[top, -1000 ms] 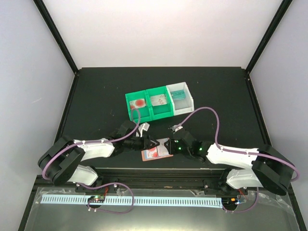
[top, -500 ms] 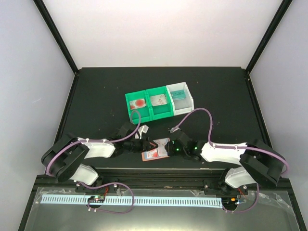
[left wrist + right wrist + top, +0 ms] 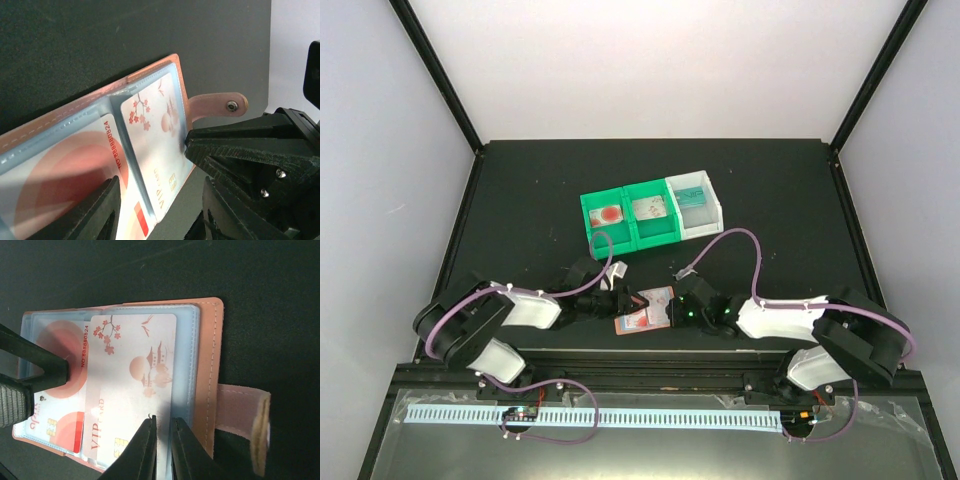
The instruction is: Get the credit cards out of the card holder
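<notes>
Top external: trays [image 3: 658,235] beyond card holder [image 3: 645,312]

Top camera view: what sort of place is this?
Probably a robot test booth in a lab: a black table boxed in by plain white walls, a left arm and a right arm bolted at its near edge, and small plastic bins.

The left arm [image 3: 520,310] and the right arm [image 3: 785,318] are folded low, reaching inward until their wrists nearly meet. The left end effector [image 3: 160,187] has its fingers [image 3: 97,212] set well apart. The right end effector [image 3: 162,435] has fingers [image 3: 146,450] almost touching, just a sliver between.
</notes>
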### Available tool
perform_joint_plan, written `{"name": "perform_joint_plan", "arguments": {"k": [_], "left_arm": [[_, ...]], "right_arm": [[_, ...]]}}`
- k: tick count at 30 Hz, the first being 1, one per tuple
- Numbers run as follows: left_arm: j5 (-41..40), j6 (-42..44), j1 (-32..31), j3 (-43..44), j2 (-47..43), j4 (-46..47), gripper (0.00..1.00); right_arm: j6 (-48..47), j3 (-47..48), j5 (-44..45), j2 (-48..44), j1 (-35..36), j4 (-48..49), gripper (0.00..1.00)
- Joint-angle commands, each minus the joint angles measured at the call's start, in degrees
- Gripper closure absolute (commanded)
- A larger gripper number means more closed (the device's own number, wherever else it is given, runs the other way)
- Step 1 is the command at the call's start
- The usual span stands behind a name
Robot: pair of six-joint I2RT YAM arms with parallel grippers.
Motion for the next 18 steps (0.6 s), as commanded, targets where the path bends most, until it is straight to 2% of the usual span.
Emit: {"name": "perform_joint_plan", "arguments": {"k": [1, 12, 15, 18], "left_arm": [[-0.30, -2.07, 0.06, -0.81, 2.04, 4.85, 0.52], [0.53, -4.34, -0.53, -0.38, 6.00, 9.23, 0.52], [0.52, -4.53, -0.79, -0.12, 6.66, 9.65, 0.59], [0.47, -4.70, -0.83, 0.07, 7.16, 10.12, 0.70]], "right_arm": [[1.33, -1.45, -0.35, 0.89, 0.29, 1.85, 0.92], [2.63, -3.27, -2.32, 1.92, 0.35, 5.03, 0.96], [2.66, -3.27, -2.02, 1.75, 0.33, 4.77, 0.96], [2.61, -3.35, -1.85, 1.57, 0.33, 4.79, 0.96]]}}
